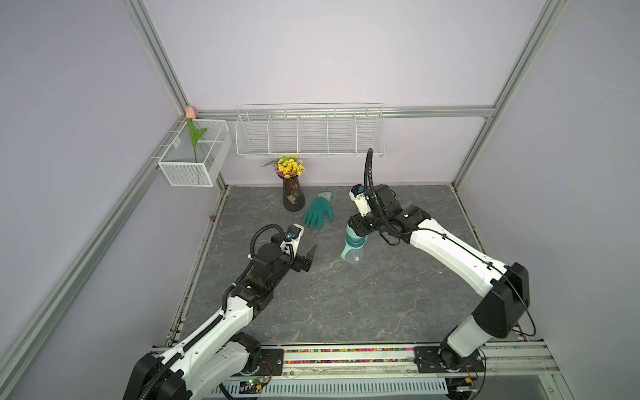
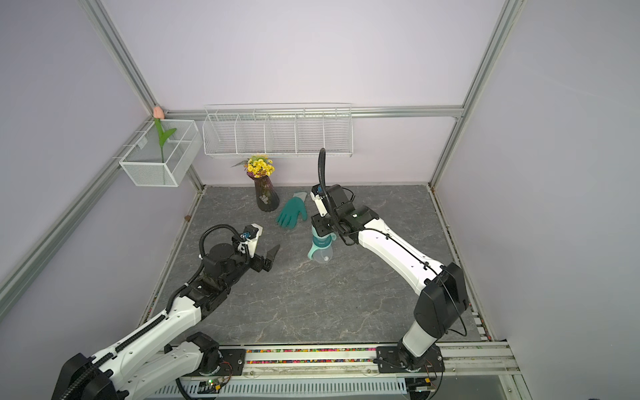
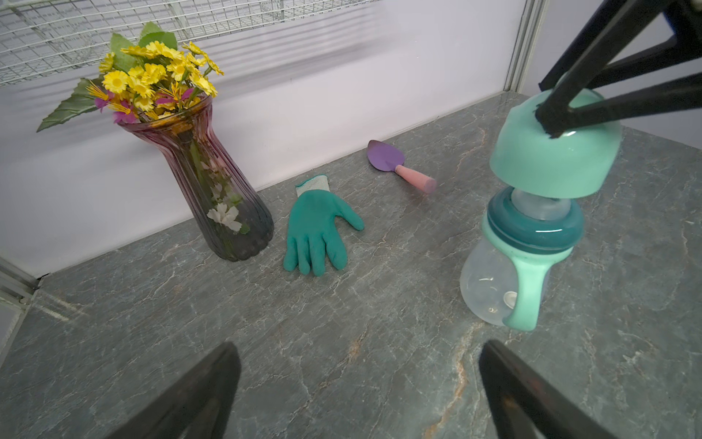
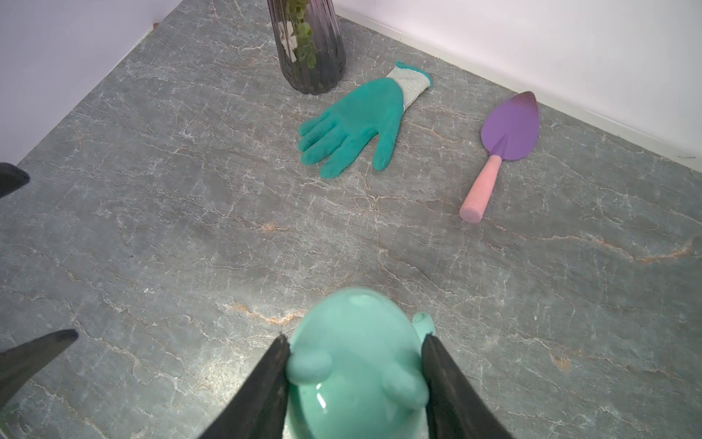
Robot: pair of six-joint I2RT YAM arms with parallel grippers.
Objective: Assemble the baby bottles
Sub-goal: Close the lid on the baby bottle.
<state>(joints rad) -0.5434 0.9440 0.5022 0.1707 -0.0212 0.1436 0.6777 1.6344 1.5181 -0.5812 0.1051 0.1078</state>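
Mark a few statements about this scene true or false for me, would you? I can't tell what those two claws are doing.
1. The right gripper holds the mint cap above the bottle. True.
2. The left gripper grips the glove. False: it is open and empty; the glove lies on the table.
3. The bottle lies on its side. False: it stands upright.
4. The purple trowel lies on the table. True.
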